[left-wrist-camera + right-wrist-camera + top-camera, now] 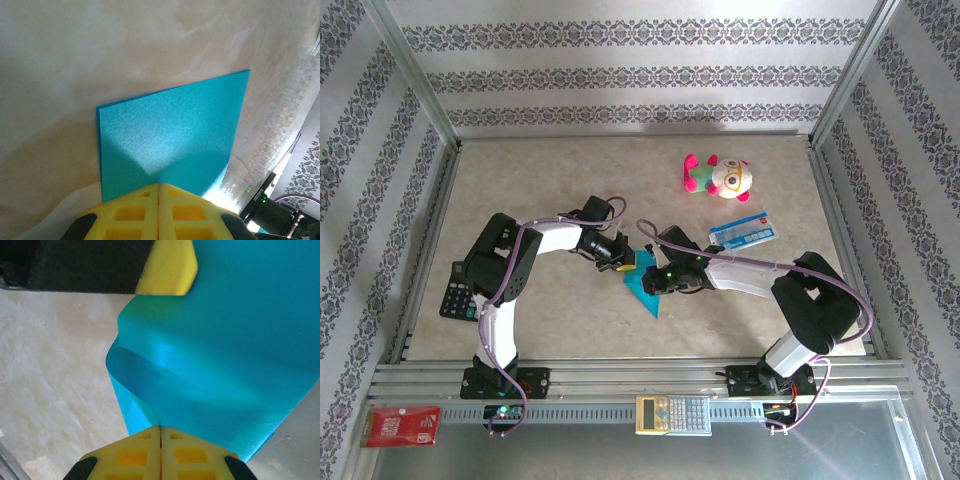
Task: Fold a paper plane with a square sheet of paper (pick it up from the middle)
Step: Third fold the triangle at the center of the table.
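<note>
L pincer (159,188) nipped shut on near edge of teal sheet (170,130); R pincer (160,430) shut on opposite edge; sheet bows btwn them, mid-bench (530,185); prob. light, floppy, creases & tears easily; grip edges at midpoint, gentle tension only.

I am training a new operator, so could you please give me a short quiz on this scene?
1. True or false: the left gripper and the right gripper are both shut on the paper.
2. What lies nearest the plush toy? A) card B) yellow calculator C) red pack
3. Fill in: the black calculator lies beside the ___ arm.
Key: 1 true; 2 A; 3 left.
</note>
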Robot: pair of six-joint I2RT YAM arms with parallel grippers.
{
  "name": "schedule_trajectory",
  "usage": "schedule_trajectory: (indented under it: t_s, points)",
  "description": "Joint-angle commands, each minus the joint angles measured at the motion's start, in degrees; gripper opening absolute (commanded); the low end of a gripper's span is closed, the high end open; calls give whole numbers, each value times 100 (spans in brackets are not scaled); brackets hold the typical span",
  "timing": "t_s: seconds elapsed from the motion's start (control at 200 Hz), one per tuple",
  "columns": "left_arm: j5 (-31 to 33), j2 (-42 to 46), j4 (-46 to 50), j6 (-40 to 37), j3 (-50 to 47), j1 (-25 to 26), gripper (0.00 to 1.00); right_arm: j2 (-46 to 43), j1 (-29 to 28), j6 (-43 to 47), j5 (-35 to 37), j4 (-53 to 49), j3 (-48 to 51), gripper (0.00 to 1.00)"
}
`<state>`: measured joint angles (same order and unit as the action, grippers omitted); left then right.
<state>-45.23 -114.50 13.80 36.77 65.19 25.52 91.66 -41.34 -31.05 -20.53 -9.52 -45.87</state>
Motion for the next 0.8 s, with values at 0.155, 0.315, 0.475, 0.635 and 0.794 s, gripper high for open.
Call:
schedule_trajectory:
  t_s: [0.155, 0.315, 0.475, 0.635, 0.794]
  points:
    - [407, -205, 439, -152, 13, 51, 8, -95, 91, 186, -214, 160, 252, 8]
    - [410, -248, 461, -188, 51, 55, 9, -64, 152, 161, -214, 224, 271, 8]
    - [417, -284, 474, -209, 66, 50, 9, -21, 231, 254, -219, 167, 203, 8]
    - [411, -284, 474, -209, 59, 54, 9, 52, 308, 328, -260, 116, 164, 9]
    - [410, -275, 483, -215, 61, 50, 9, 120, 358, 392, -261, 82, 135, 9]
